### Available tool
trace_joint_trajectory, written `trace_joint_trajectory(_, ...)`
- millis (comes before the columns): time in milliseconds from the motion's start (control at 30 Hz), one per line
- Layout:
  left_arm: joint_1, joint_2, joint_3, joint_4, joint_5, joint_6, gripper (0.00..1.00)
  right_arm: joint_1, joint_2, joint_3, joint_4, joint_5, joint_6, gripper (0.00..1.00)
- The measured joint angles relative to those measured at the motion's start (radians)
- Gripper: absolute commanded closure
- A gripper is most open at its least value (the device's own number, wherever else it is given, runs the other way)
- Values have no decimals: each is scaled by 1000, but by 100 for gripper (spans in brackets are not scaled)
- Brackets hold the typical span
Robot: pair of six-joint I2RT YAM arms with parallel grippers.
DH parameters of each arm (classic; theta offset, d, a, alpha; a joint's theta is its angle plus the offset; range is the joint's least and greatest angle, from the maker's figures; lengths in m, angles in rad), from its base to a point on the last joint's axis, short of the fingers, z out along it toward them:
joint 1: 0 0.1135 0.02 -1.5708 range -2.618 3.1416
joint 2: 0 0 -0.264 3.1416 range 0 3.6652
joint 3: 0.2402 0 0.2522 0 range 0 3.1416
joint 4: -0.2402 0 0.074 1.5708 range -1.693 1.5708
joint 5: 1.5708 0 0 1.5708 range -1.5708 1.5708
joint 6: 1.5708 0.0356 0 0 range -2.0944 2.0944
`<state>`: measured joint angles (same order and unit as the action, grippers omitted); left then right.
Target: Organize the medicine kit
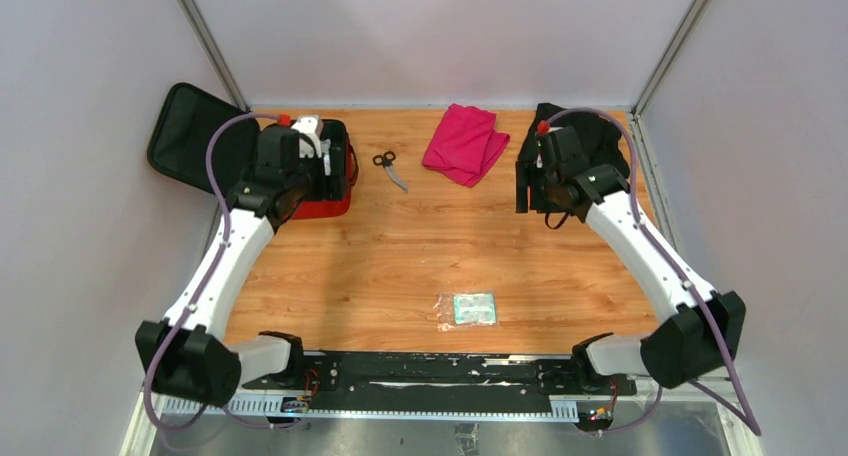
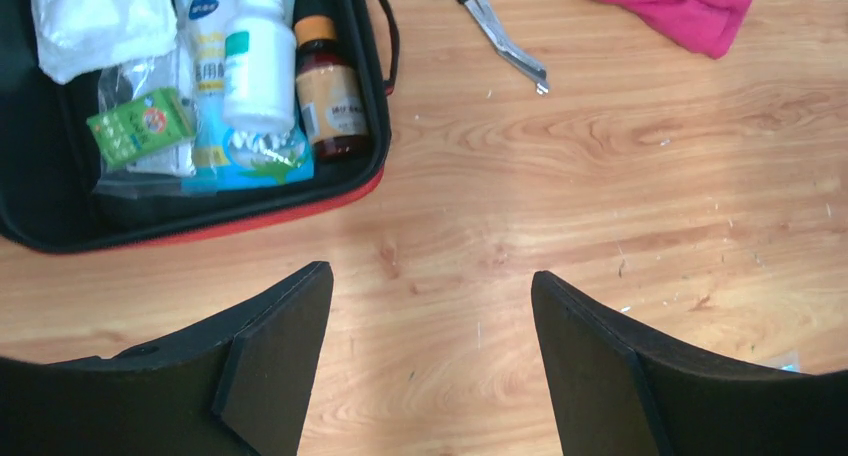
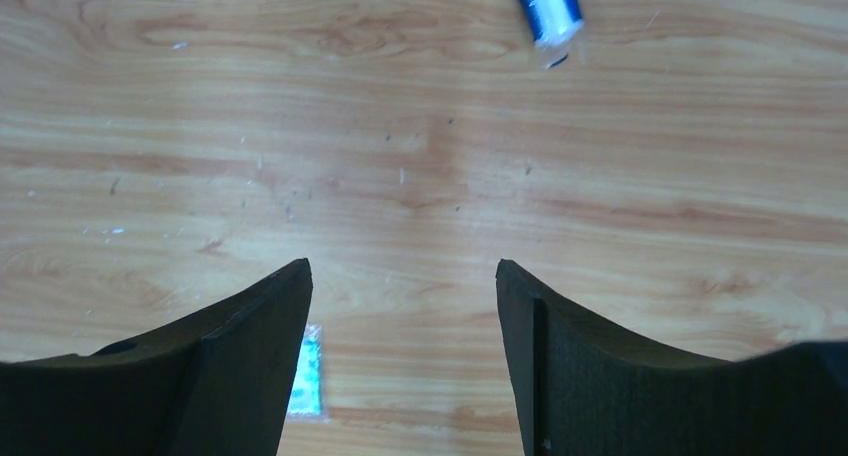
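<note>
No text is fully legible. Inside the medicine kit [image 2: 60,228]:
- White bottle [image 2: 203,76]: a column of Chinese characters, too blurred to read.
- Brown bottle [image 2: 333,101]: tan label with dark print, too small to read.
- Green sachet [image 2: 140,126]: round red-and-white emblem, lettering illegible.

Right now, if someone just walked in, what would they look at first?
Probably the open red medicine kit at the far left of the table, holding a white bottle and a brown bottle. Next, the bright pink cloth at the far middle, scissors lying between the two, and a small clear packet alone near the front.
</note>
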<state>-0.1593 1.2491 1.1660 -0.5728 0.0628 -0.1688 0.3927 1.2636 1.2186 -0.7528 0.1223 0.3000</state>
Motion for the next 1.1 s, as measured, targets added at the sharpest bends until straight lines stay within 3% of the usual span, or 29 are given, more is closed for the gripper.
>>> trace_joint_trajectory(200,-14,-159,-184,40,-31,-3,21,-66,201,142,1,26,-104,22)
trace_joint_trajectory(567,-103,-167,-193,48,-100,5,20,-189,679,410,-63,-13,-320,26)
trace_joint_trajectory(733,-128,-175,-194,48,-122,12,20,-259,811,489,-90,-80,-345,28)
trace_joint_trajectory(1100,-146,-175,-194,48,-135,20,19,-295,929,613,-104,-142,-355,49)
